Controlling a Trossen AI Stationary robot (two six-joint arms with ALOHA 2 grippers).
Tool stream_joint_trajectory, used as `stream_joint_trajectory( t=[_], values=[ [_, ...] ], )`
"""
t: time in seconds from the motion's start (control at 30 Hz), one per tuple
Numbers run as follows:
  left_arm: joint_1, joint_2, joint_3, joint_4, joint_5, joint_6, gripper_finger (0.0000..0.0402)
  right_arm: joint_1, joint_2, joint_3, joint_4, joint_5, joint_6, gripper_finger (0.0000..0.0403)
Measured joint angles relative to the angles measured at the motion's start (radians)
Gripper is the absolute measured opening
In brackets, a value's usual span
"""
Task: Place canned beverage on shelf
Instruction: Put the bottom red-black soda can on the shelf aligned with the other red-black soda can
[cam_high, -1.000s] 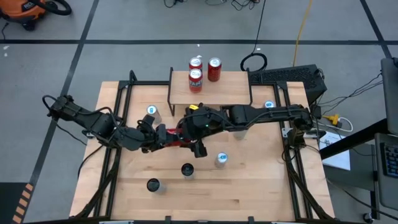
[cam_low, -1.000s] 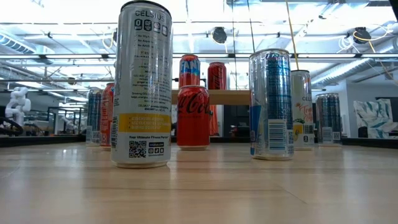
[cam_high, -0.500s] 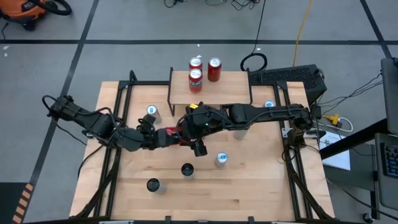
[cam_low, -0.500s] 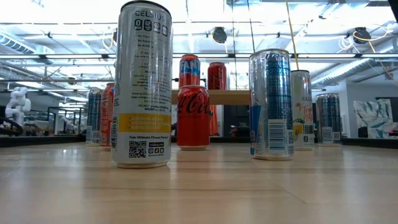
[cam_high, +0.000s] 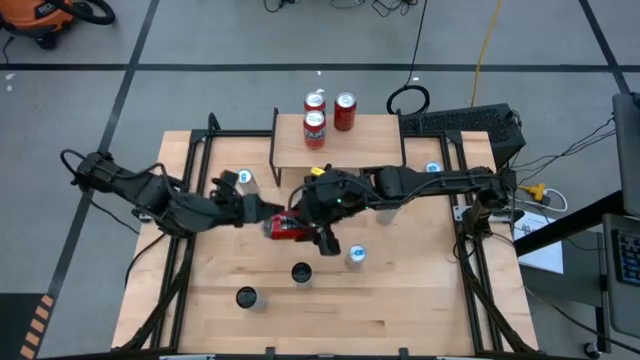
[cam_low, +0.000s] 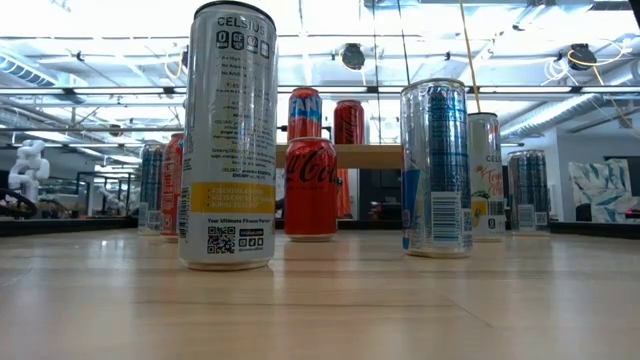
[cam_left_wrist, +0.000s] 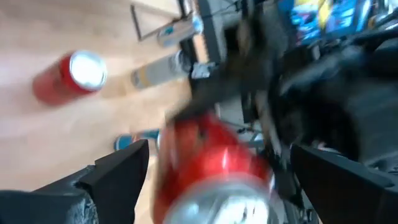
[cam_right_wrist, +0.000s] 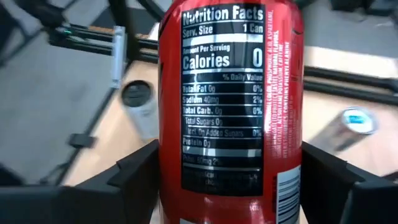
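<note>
Red can lying sideways in our right gripper, short of the shelf

We clamp the red aluminium beverage can (cam_high: 284, 228) in our right gripper (cam_high: 308, 226), well in front of the small light-wood shelf on black metal legs (cam_high: 352, 146); our left gripper (cam_high: 256, 209) stands open just beside the can's end, holding nothing. Risks as we judge them: the can sits horizontal, so careless reorienting could let it slip, and swinging toward the shelf could topple the red cans (cam_high: 314, 128) there.

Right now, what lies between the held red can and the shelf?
High view: bare tabletop between the red can in the right gripper and the shelf; no other can.
</note>
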Motion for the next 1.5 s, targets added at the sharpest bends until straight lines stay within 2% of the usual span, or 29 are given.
stream_joint_trajectory(
  t=[0.13, 0.3, 0.47, 0.57, 0.83, 1.0, 1.33, 1.5],
  values=[
    [0.000, -0.057, 0.000, 0.009, -0.067, 0.101, 0.0392, 0.001, -0.032, 0.000, 0.000, -0.046, 0.091, 0.0278],
    [0.000, -0.130, 0.000, 0.099, -0.147, 0.336, 0.0392, -0.004, -0.060, 0.000, 0.041, -0.131, 0.242, 0.0278],
    [-0.001, -0.169, 0.000, 0.217, -0.152, 0.664, 0.0392, -0.005, -0.066, 0.000, 0.152, -0.215, 0.368, 0.0278],
    [-0.001, -0.178, 0.000, 0.269, -0.143, 0.792, 0.0392, -0.007, -0.069, 0.000, 0.242, -0.219, 0.416, 0.0277],
    [-0.038, -0.184, 0.000, 0.381, -0.106, 0.972, 0.0392, -0.044, -0.068, 0.000, 0.467, -0.210, 0.512, 0.0277],
    [-0.056, -0.187, 0.000, 0.480, -0.111, 1.082, 0.0392, -0.073, -0.067, 0.000, 0.597, -0.266, 0.544, 0.0277],
    [-0.054, -0.186, -0.001, 0.628, -0.149, 1.275, 0.0393, -0.126, -0.066, 0.001, 0.686, -0.336, 0.559, 0.0276],
    [-0.054, -0.203, -0.001, 0.660, -0.177, 1.306, 0.0393, -0.179, -0.066, 0.001, 0.767, -0.386, 0.608, 0.0277]
  ],
)
